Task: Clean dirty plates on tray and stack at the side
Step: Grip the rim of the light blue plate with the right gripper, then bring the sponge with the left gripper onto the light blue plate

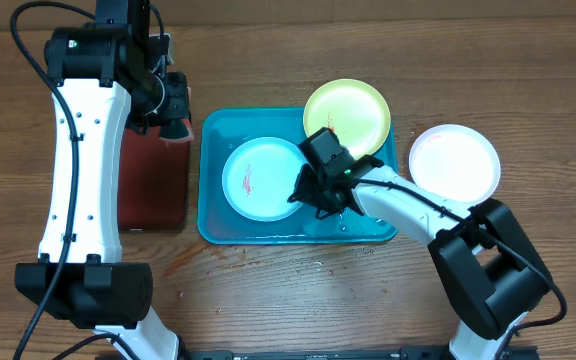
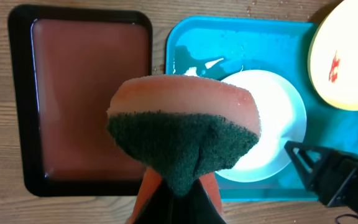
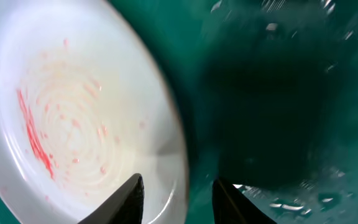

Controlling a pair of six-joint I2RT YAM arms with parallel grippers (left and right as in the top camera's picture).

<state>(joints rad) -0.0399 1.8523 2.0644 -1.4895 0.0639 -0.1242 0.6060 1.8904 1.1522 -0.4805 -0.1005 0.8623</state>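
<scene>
Right jaws are standing part-open astride the rim of the smeared mint-aqua plate [image 1: 258,178], which is lying in the turquoise tray's [image 1: 211,225] left half. Left jaws are clamping the sponge [image 2: 185,124]. Judging: seating deeper before closing is looking wise, since wet plastic is probably slippery.

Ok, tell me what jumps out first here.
The orange sponge with its green scrubbing face, pinched in the left gripper by the dark red tray. Then the red-smeared mint plate in the blue tray, the right gripper open at its rim.
</scene>
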